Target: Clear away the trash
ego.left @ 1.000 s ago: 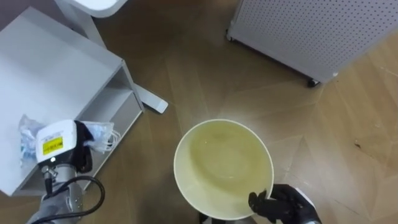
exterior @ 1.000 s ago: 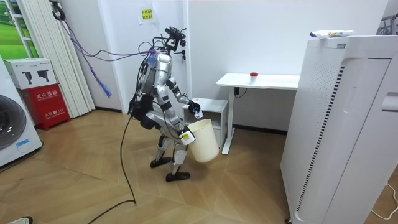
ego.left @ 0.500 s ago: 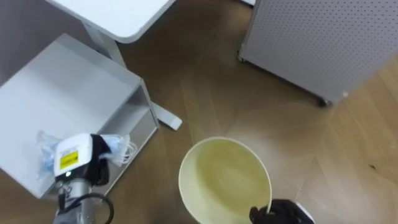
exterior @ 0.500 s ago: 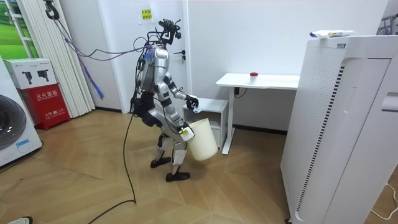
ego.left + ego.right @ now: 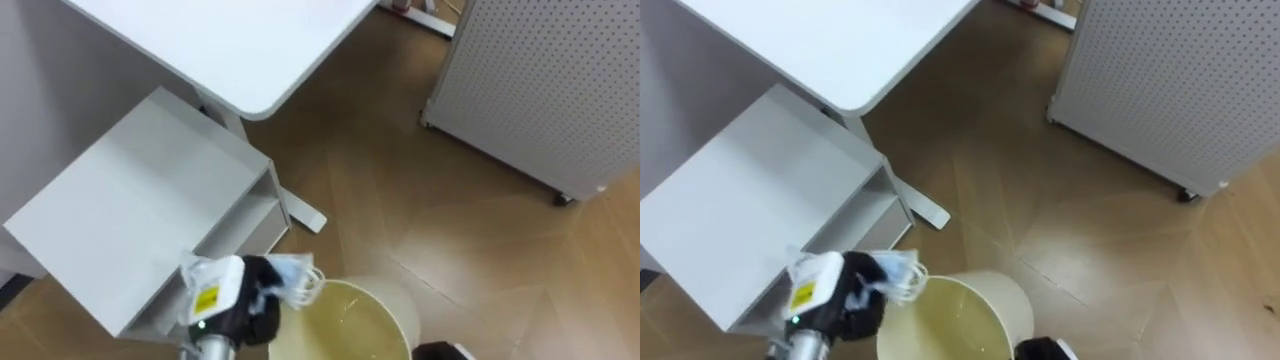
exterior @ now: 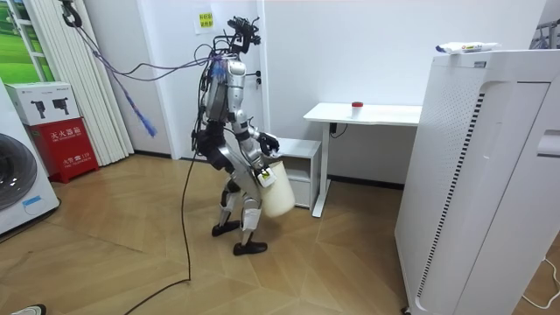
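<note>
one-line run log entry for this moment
left hand: shut on crumpled face mask, at left rim of pale yellow bin | right hand: at bin's near edge | mask: not yet dropped

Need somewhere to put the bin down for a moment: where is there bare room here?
The low white cabinet's top is bare, as is the desk corner above it. Open wood floor runs between the desk's foot and the perforated panel. It is crowded at the bin rim, where the left hand holds crumpled garbage.
</note>
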